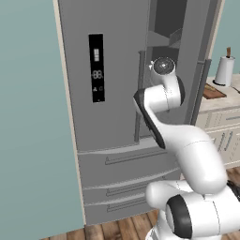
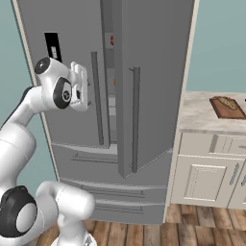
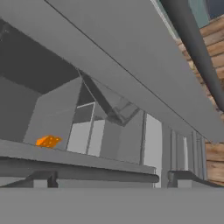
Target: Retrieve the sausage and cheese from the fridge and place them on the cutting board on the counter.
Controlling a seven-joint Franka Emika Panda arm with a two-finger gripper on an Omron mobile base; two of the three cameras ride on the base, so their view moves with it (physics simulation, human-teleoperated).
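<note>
the step in hand is the fridge (image 2: 144,72) itself: its right door stands ajar, swung part way out, and the arm is raised in front of the gap between the doors. the hand (image 3: 112,177) has its fingers spread wide and holds nothing; a dark bar handle lies across just in front of them.

through the gap an orange bit, likely the cheese (image 3: 48,141), sits on an inner shelf. a reddish spot higher up may be the sausage (image 2: 112,40), too small to be sure. the cutting board (image 2: 227,107) waits on the desk (image 2: 197,113) to the right.

next, i judge, the door needs swinging wider before the hand can reach the shelf.
</note>
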